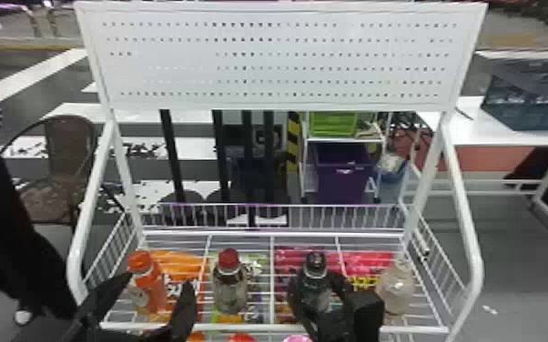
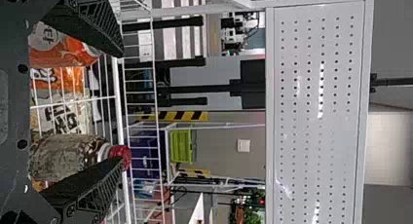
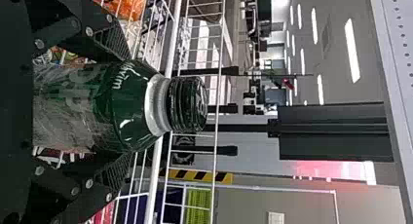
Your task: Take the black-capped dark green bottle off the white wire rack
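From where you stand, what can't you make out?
Base of the dark green bottle: head view, behind the right gripper.
Contact between them: right wrist view, hidden behind the bottle.
Round red thing and round pink thing: head view, cut by the bottom edge.

Floor (image 1: 528, 282) grey, with white bands farther back. Brown chair (image 1: 68, 145) at left; white table (image 1: 466, 133) at right, bearing a dark crate (image 1: 530, 100). Beyond, a lime crate (image 1: 332, 123) above a purple bin (image 1: 341, 179). Grey wall (image 2: 231, 170); bright ceiling strips (image 3: 351, 51).
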You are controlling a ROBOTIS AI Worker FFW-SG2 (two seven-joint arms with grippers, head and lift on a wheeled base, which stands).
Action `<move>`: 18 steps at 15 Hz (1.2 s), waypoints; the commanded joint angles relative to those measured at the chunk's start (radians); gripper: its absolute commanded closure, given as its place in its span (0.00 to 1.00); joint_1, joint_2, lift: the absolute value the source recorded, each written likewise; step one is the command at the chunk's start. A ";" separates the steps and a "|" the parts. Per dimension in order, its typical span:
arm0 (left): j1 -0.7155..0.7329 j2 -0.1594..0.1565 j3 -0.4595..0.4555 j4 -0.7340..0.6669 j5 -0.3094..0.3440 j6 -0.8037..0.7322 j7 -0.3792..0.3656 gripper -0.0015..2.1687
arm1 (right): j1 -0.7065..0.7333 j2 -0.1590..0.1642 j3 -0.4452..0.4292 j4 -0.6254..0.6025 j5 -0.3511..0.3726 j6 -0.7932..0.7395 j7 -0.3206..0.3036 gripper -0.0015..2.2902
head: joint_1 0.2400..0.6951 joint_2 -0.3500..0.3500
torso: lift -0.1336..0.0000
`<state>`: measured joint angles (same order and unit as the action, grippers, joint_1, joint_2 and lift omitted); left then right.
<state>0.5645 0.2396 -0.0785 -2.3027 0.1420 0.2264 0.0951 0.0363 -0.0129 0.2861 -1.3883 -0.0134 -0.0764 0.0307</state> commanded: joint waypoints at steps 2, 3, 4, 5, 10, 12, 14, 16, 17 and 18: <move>-0.003 0.000 -0.003 -0.009 0.001 0.003 0.000 0.07 | 0.028 -0.015 -0.005 -0.044 -0.022 0.011 0.000 0.42 | 0.57 0.50 | 1.00; -0.003 -0.002 -0.003 -0.012 -0.001 0.003 0.000 0.07 | 0.043 -0.019 -0.005 -0.077 -0.023 0.014 0.000 0.42 | 0.57 0.50 | 1.00; -0.003 -0.002 -0.003 -0.017 0.001 0.006 0.005 0.07 | 0.066 -0.021 -0.004 -0.127 -0.025 0.030 0.000 0.42 | 0.57 0.50 | 1.00; 0.000 -0.002 -0.003 -0.021 -0.001 0.006 0.005 0.07 | 0.089 -0.022 -0.004 -0.181 -0.025 0.057 0.000 0.42 | 0.57 0.50 | 1.00; 0.020 0.000 0.003 -0.055 -0.002 0.006 0.006 0.07 | 0.300 -0.107 -0.056 -0.574 -0.043 0.177 -0.003 0.42 | 0.57 0.50 | 1.00; 0.023 0.000 0.005 -0.060 -0.002 0.003 0.006 0.07 | 0.398 -0.133 -0.127 -0.704 -0.045 0.186 -0.003 0.42 | 0.57 0.50 | 1.00; 0.026 0.000 0.002 -0.055 -0.002 0.000 0.006 0.07 | 0.504 -0.145 -0.213 -0.795 -0.060 0.168 -0.003 0.42 | 0.57 0.50 | 1.00; 0.028 -0.002 -0.001 -0.058 -0.002 0.000 0.006 0.07 | 0.602 -0.145 -0.289 -0.856 -0.063 0.119 0.005 0.42 | 0.57 0.50 | 1.00; 0.028 -0.002 -0.001 -0.058 -0.002 0.000 0.006 0.07 | 0.636 -0.145 -0.318 -0.873 -0.074 0.091 0.011 0.42 | 0.57 0.50 | 1.00; 0.028 -0.002 -0.001 -0.058 -0.002 0.000 0.008 0.07 | 0.672 -0.144 -0.346 -0.896 -0.096 0.073 0.014 0.42 | 0.57 0.50 | 1.00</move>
<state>0.5921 0.2379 -0.0795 -2.3600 0.1396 0.2264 0.1014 0.6592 -0.1577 -0.0211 -2.2551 -0.0882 0.0252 0.0429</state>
